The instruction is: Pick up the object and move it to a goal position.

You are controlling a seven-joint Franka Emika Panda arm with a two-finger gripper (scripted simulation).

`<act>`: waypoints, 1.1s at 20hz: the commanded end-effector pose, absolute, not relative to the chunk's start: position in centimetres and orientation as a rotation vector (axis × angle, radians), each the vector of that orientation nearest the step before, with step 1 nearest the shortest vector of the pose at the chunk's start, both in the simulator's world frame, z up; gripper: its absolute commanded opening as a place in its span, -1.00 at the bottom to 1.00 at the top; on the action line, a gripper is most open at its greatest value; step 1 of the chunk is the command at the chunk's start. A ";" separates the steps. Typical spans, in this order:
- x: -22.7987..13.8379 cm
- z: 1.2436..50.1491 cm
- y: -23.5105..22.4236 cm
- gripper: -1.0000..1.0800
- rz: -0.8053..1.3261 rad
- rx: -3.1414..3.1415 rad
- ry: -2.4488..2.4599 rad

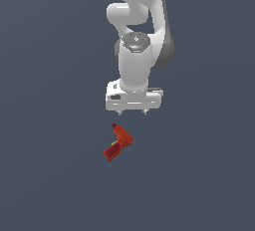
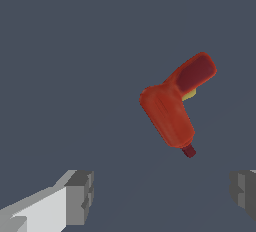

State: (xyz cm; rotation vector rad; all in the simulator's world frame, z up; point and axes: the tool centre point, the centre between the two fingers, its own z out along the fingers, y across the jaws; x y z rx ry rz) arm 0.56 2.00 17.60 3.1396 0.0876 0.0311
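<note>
gripper [image 1: 132,111] jaws spread, empty | above object [image 1: 118,143] | not touching

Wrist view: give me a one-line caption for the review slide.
Open gripper hovers apart from the red-orange drill-shaped object, which lies on the grey surface with its darker red handle angled away.

red-orange object [image 1: 118,144], white arm [image 1: 134,51], grey fingers [image 2: 80,196]

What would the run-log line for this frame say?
phase: approach | gripper: open, empty, apart from object | red-orange drill-shaped object: lying on gray surface, not grasped | goal: not visible
</note>
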 end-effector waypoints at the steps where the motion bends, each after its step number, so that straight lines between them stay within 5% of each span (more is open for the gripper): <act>1: 0.6 17.3 1.8 1.00 0.030 3.141 0.111; 22: 1.5 11.6 -1.2 1.00 0.045 3.140 0.656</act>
